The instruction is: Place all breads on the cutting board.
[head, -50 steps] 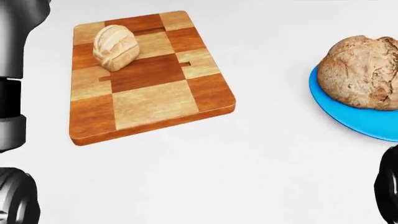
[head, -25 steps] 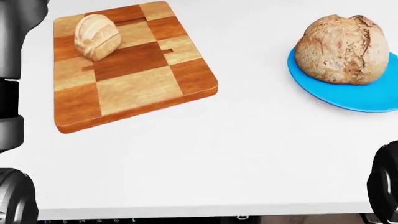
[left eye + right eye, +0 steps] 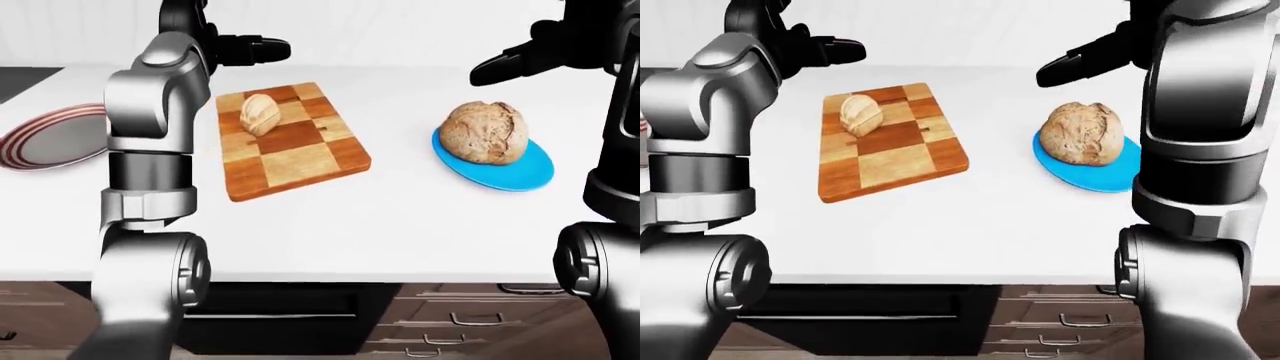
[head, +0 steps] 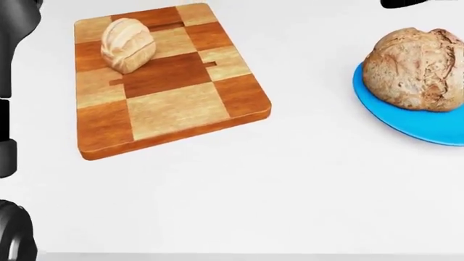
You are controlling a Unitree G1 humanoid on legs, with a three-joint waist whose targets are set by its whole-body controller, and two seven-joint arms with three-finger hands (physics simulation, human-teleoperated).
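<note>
Left-eye view shows you a white bench [image 3: 330, 232] with a checkered wooden cutting board [image 3: 300, 154] lying flat near its middle. A small pale bread roll [image 4: 128, 44] sits on the board's upper left squares, touching the wood. To the right in this view, well apart from the board, a large round brown loaf [image 3: 484, 132] rests on a blue plate [image 3: 515, 176]; the loaf covers the plate's left part and the blue rim shows below and to the right of it. At the far left edge of the bench lies a white plate with red rings [image 3: 45, 141], partly hidden behind your left arm. Your left hand [image 3: 245, 49] is raised above the bench, up and left of the board's top edge, its dark fingers [image 3: 272, 51] pointing right and gripping nothing; whether they are spread or drawn together you cannot tell from these views. Your right hand [image 3: 1080, 64] hovers above and to the left of the loaf in the right-eye view, apart from it, its dark fingers [image 3: 1058, 73] stretched out and angled down to the left, empty. Below the bench edge you can see dark wooden drawers with metal handles [image 3: 470, 319].
</note>
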